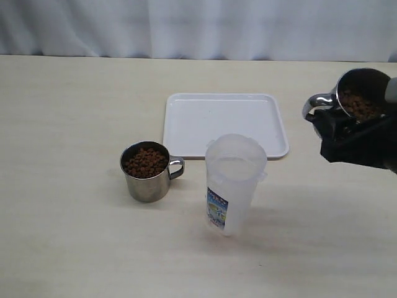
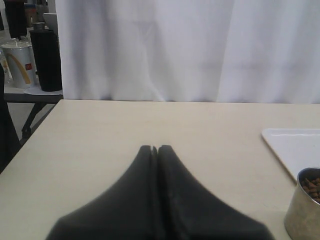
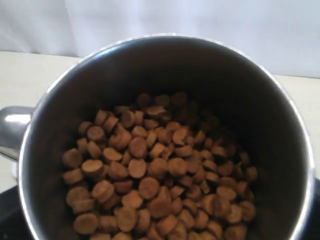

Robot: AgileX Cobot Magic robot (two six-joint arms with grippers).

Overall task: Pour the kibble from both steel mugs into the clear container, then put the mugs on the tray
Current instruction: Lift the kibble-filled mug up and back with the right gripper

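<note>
Spill risk if tipped early: right gripper (image 1: 347, 127) clamped round raised mug (image 1: 366, 79) of kibble (image 1: 360, 104), well right of jug (image 1: 234, 183); left gripper (image 2: 154, 150) closed, empty; 2nd mug (image 1: 146, 172) standing left of jug, full.

Exterior view looks down over the worktop (image 1: 74, 248); left wrist view skims low, sharing the tray (image 2: 295, 147); right wrist view peers closely into a mug (image 3: 165, 65).

Beige table (image 1: 62, 248) with white tray (image 1: 211, 118), steel mug (image 1: 147, 187), clear container (image 1: 237, 183)
</note>
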